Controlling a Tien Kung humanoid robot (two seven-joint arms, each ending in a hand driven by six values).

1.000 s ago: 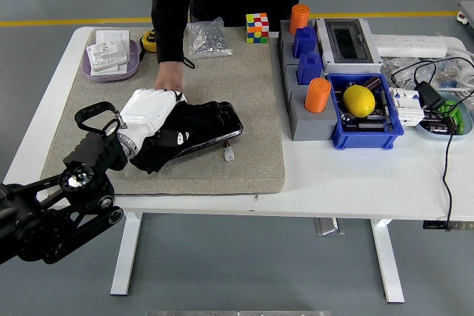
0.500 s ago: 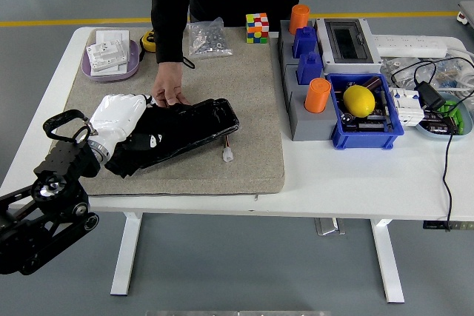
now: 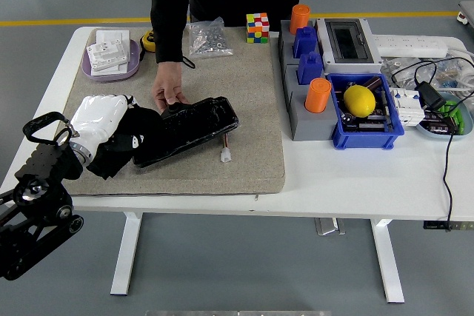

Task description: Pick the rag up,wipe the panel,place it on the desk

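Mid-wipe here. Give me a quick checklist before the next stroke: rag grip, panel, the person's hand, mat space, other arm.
1. Rag in left hand: ok, fingers closed over the dark cloth.
2. Rag on panel: not ok, it sits mostly off the panel's left end.
3. Panel steadied: ok, the person's hand presses its top edge.
4. Clearance from that hand: cannot tell, it is close to the wiping path.
5. Mat space right of panel: ok, bare.
6. Right arm: cannot tell, out of view.

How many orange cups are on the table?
2. One orange cup stands at the far end of the grey holder, one at its near end beside the blue bin. None seems hidden.
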